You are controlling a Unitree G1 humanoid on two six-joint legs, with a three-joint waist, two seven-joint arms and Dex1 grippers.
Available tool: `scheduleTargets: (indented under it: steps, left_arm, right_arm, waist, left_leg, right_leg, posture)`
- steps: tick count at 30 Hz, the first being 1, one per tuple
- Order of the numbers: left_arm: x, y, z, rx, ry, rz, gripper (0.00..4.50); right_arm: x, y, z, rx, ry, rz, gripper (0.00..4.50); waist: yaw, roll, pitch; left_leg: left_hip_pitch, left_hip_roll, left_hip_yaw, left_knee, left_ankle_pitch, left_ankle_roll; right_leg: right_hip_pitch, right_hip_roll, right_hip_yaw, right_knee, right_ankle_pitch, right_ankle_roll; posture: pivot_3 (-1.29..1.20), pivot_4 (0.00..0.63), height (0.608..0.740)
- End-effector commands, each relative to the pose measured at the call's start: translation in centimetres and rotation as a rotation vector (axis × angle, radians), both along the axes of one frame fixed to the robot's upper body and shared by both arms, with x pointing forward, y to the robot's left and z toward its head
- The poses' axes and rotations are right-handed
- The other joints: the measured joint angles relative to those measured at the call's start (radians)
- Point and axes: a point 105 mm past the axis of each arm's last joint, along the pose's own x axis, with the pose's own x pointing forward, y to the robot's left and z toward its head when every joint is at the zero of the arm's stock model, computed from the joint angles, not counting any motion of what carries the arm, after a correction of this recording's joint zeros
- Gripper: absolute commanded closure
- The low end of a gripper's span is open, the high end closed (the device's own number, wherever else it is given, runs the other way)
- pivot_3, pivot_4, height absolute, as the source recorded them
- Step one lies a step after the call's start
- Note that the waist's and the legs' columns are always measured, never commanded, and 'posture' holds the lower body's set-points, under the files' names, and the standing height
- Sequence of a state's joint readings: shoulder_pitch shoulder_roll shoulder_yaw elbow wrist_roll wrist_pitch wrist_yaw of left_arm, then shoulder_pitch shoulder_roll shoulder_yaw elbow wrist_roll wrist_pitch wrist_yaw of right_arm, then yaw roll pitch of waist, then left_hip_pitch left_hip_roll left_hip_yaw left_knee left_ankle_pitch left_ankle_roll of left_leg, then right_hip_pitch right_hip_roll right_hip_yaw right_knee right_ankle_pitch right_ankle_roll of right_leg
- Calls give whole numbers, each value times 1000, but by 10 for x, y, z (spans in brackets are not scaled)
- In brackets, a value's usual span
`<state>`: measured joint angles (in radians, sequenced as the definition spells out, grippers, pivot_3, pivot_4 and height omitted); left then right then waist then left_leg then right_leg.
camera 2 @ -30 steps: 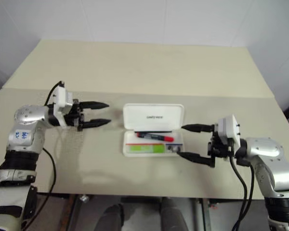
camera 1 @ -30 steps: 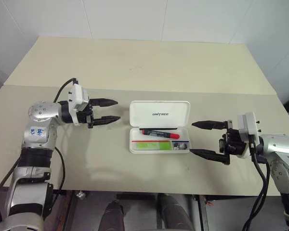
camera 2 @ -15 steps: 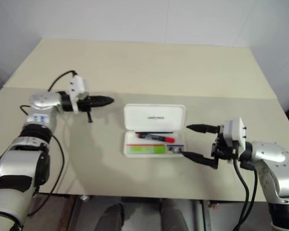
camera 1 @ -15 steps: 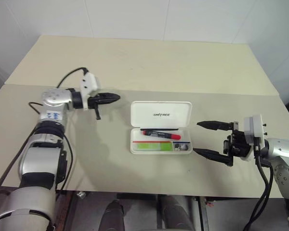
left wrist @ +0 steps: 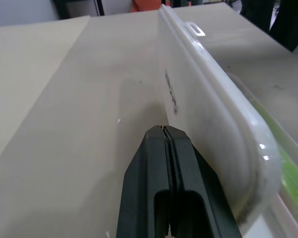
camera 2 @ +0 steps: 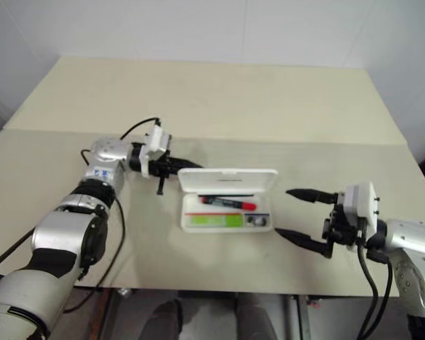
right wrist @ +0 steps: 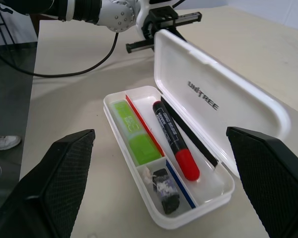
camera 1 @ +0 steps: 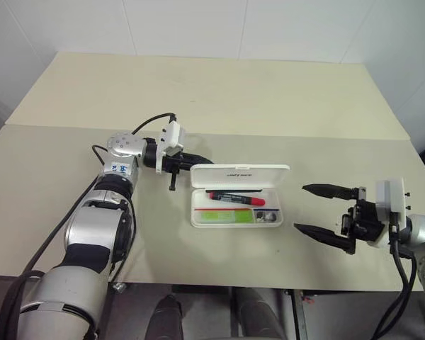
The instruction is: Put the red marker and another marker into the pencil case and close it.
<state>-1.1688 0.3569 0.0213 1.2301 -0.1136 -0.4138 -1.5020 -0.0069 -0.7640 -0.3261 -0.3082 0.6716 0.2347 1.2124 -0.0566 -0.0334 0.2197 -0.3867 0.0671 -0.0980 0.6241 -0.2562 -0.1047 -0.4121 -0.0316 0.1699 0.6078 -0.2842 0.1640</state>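
Observation:
The white pencil case [camera 1: 198,221] lies open mid-table, its lid [camera 1: 239,174] tipped up to a steep slant. The red marker [camera 1: 235,197] lies in the tray's back compartment and the lime-green marker [camera 1: 223,214] in the front one. My left gripper [camera 1: 197,164] is shut and empty, with its tips against the outer face of the lid [left wrist: 208,114] at the lid's left end. My right gripper [camera 1: 301,207] is open and empty, a short way right of the case. The right wrist view shows the red marker [right wrist: 174,141] and green marker [right wrist: 136,139] inside the tray.
A small end compartment [camera 1: 269,217] of the tray holds little dark bits. A seam [camera 1: 326,137] crosses the table behind the case. The table's front edge [camera 1: 219,282] runs close below the case. A black cable [camera 1: 147,122] loops over my left wrist.
My left gripper has shut and swung right to the back of the lid. The lid has risen from lying flat to a steep slant. My right gripper has drawn slightly away to the right.

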Motion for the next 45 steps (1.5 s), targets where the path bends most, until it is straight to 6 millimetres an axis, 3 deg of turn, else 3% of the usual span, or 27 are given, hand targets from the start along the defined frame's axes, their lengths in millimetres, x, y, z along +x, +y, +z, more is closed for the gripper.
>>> scheduleTargets:
  steps: [1,10,17,30,35,39,45]
  left_arm:
    - [-12,-1,13,26,-49,-126,4457]
    - [-40,-12,1,92,-43,-282,4457]
    - [-58,-20,-21,192,-57,-383,4457]
    - [-59,-26,-54,409,-196,-466,4457]
    - [-57,-25,-62,472,-235,-490,4457]
    - [-55,-32,-54,405,-249,-476,4457]
    - [-48,-45,-7,24,-189,-367,4457]
  right_arm:
    - [-6,-1,13,0,-54,18,0]
    - [-2,-14,25,64,-38,88,0]
    - [9,-32,32,3,-43,124,0]
    - [11,-27,30,-13,-49,107,0]
    - [10,-26,29,-12,-45,98,0]
    - [10,-25,29,-12,-46,94,0]
    - [11,-28,31,-13,-47,85,0]
  waist:
    - [1,0,0]
    - [3,0,0]
    - [3,0,0]
    - [4,0,0]
    - [4,0,0]
    - [3,0,0]
    - [3,0,0]
  left_leg:
    - [0,0,0,0,0,0]
    - [0,0,-1,1,0,0]
    - [0,0,-1,4,0,0]
    - [0,0,-1,4,0,0]
    - [0,0,0,6,0,0]
    - [1,0,0,7,0,0]
    - [0,-1,-1,6,1,1]
  right_leg:
    - [0,0,0,0,0,0]
    - [0,0,0,2,0,0]
    - [1,0,0,3,-1,-1]
    - [1,0,0,2,-3,-5]
    - [2,0,1,2,-7,-13]
    - [3,0,1,2,-8,-14]
    - [2,0,1,2,-7,-13]
  posture:
    - [0,150,740]
    - [0,150,740]
    - [0,150,740]
    - [0,150,740]
    - [0,150,740]
    - [0,150,740]
    - [0,150,740]
